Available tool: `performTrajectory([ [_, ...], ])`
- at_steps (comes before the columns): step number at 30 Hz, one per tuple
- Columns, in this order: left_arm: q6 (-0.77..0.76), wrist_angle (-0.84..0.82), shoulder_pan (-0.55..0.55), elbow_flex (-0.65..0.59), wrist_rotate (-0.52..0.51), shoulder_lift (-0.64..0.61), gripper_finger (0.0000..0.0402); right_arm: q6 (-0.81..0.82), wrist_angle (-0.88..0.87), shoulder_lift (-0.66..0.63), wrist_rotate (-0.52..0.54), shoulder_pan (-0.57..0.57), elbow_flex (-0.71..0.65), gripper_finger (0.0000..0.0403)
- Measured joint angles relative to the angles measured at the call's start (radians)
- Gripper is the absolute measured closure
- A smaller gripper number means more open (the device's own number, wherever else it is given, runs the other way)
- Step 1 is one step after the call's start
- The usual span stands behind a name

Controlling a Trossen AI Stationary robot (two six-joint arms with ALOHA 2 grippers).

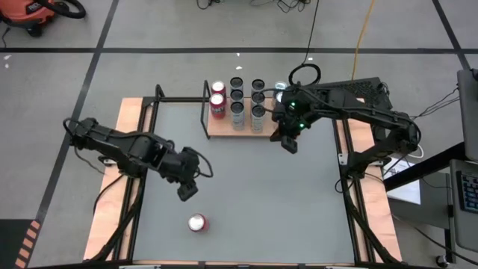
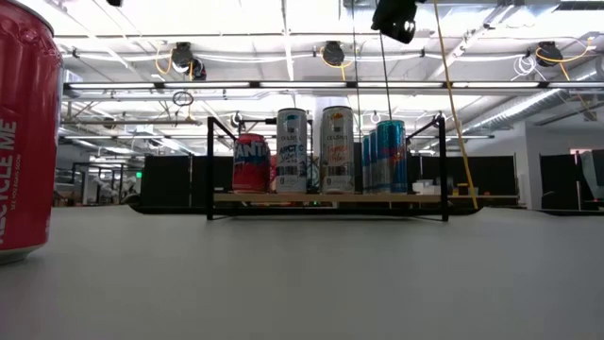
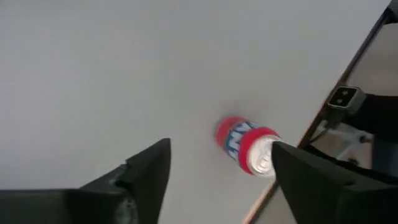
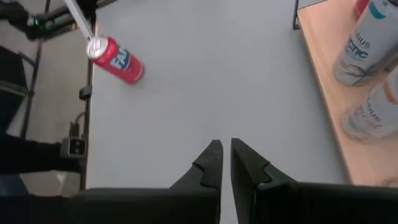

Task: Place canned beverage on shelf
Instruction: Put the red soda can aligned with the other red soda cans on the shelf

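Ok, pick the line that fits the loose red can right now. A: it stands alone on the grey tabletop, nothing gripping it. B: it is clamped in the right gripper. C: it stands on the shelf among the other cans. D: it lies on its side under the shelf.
A: the red can stands upright on the table near its front edge, apart from the left gripper, whose jaws are open, and far from the shelf.

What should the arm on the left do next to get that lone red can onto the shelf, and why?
Probably lower the left gripper over the red can and close on it. The can stands alone on the grey table, near the front edge, apart from the shelf where the other cans stand. The fingers are spread above the table with nothing between them, just short of the can.
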Motion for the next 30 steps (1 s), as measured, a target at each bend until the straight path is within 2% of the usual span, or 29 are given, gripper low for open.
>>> performTrajectory([
  [6, -0.198, 0.005, -0.049, 0.0, 0.018, 0.005, 0.0071, -0.128, -0.026, -0.039, 0.0, -0.024, 0.0, 0.0403],
  [11, -0.281, 0.004, -0.071, 0.0, 0.016, 0.012, 0.0043, -0.229, -0.026, -0.069, -0.002, -0.048, 0.0, 0.0403],
  [13, -0.312, 0.004, -0.075, 0.0, 0.017, 0.021, 0.0039, -0.278, -0.026, -0.08, -0.008, -0.058, 0.0, 0.0403],
  [21, -0.467, 0.028, -0.129, 0.0, 0.06, 0.07, 0.0037, -0.412, -0.077, -0.088, -0.185, -0.112, 0.0, 0.0403],
  [25, -0.556, 0.055, -0.146, 0.0, 0.146, 0.094, 0.0037, -0.463, -0.092, -0.088, -0.185, -0.117, 0.0, 0.0403],
  [30, -0.614, 0.068, -0.191, 0.0, 0.161, 0.126, 0.0037, -0.487, -0.085, -0.079, -0.185, -0.122, 0.0, 0.0403],
])
